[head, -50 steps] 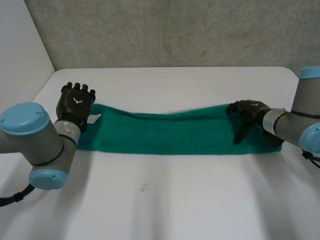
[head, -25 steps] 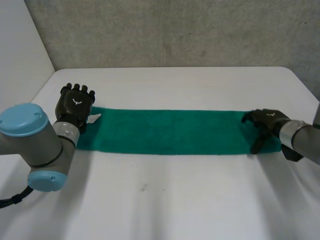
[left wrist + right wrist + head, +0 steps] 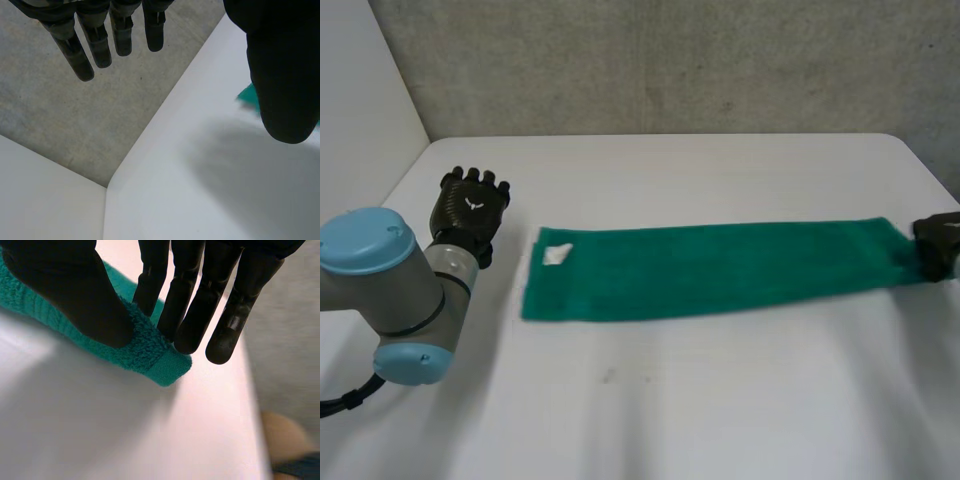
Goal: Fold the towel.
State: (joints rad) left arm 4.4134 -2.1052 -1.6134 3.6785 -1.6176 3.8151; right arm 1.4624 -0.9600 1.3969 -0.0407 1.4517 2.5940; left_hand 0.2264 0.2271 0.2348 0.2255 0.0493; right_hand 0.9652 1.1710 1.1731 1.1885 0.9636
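The green towel (image 3: 720, 268) lies mostly flat on the white table (image 3: 650, 410) as a long band running from left of centre in the head view to the right edge, its right end slightly higher in the frame than its left. A small white label (image 3: 557, 254) shows on the towel near its upper left corner.

The right hand (image 3: 940, 248) sits at the far right edge of the head view, on the towel's right end. In the right wrist view the thumb (image 3: 75, 295) presses against the pile while the fingers (image 3: 192, 305) reach behind and past the cloth, so the hand is grasping the towel (image 3: 147, 352) in a pinch right at its end, close to the hemmed corner. That corner is held up off the table between the thumb and fingers.

The left hand (image 3: 470, 212) is at the middle left of the head view, back upward, on the end of the grey arm with its light-blue cap (image 3: 370, 240) in the lower left. It is clear of the towel, with bare table between it and the cloth's left edge. In the left wrist view its fingers (image 3: 95, 45) hang straight and released, holding nothing, and a sliver of the green towel (image 3: 247, 95) shows on the table beside the thumb (image 3: 282, 75).

A grey wall (image 3: 670, 60) runs across the top of the head view behind the table
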